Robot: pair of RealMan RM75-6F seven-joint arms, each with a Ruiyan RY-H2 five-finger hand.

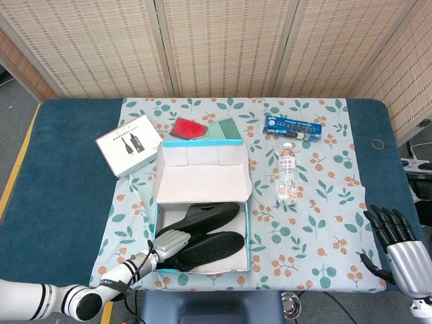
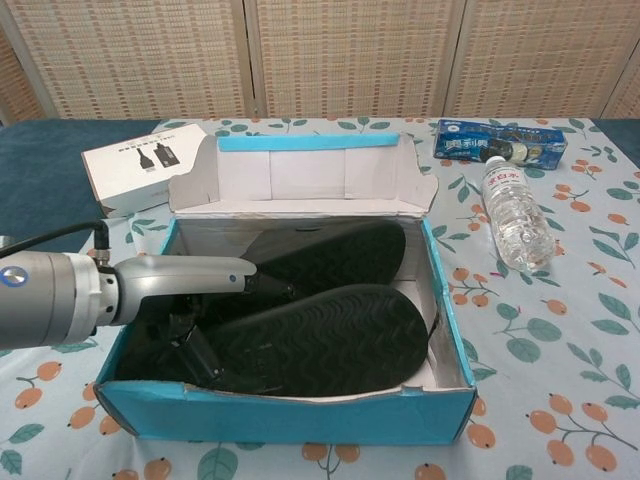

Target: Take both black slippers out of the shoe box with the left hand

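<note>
Left robot hand (image 2: 190, 300) was inside the open blue cardboard shoe box (image 2: 300, 415), gripping the nearer black rubber slipper (image 2: 320, 335); right robot hand (image 1: 398, 246) sat open

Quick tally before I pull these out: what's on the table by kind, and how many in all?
Black slippers: 2, near one and far one, both in the shoe box
Shoe box: 1
White carton: 1
Water bottle: 1
Blue packet: 1
Red flat item: 1
Green brush-like item: 1
Total: 8
</note>
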